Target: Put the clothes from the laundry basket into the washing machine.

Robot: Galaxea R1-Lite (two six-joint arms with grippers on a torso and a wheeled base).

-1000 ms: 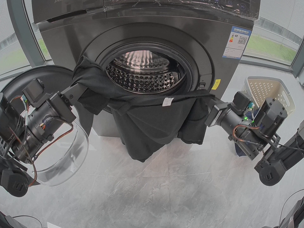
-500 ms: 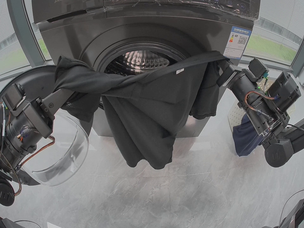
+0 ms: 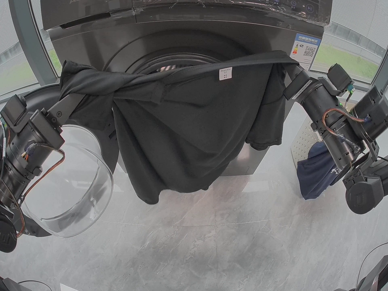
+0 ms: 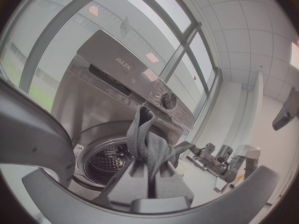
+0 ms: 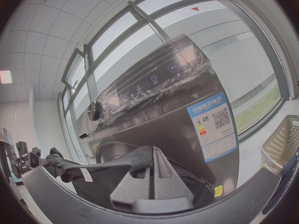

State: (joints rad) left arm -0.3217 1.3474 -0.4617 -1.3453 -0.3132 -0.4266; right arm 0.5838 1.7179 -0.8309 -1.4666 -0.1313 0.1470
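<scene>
The left gripper (image 3: 76,97) pinched the black fabric T-shirt (image 3: 190,134) in its fingers at nine o'clock, the right gripper (image 3: 292,76) at three. It hung across the dark grey metal washing machine (image 3: 226,33) mouth.

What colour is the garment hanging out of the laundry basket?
The garment is dark blue, clearest in the head view.

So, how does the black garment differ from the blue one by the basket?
The black garment is held stretched between the left pincer and the right pincer before the washing machine; the blue garment droops at the laundry basket, unheld. Black is spread wide; blue is bunched. Both are outside the drum.
</scene>
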